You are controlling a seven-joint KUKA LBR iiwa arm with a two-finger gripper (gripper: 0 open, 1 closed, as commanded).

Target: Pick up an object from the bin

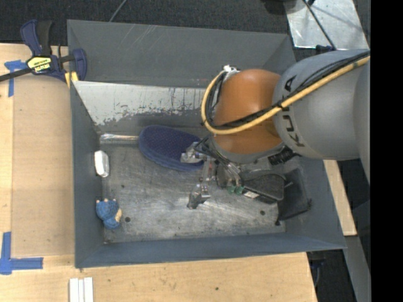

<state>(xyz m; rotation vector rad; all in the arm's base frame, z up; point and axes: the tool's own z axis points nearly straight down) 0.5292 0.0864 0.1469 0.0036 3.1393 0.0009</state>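
Far left lie a small white oblong piece (101, 163) and a lumpy blue toy (108, 212). The dark blue oval cloth pad (165, 146) sits just beside the gripper (199, 197) (open or closed, I cannot tell), which, low over bare bin floor (151, 200), risks closing on nothing.

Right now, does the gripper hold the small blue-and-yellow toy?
No, the small blue-and-yellow toy lies in the grey bin's lower-left corner, apart from the gripper.

One each: navy cloth (162, 147), white capsule (101, 163), blue figure (109, 212), black block (295, 200).
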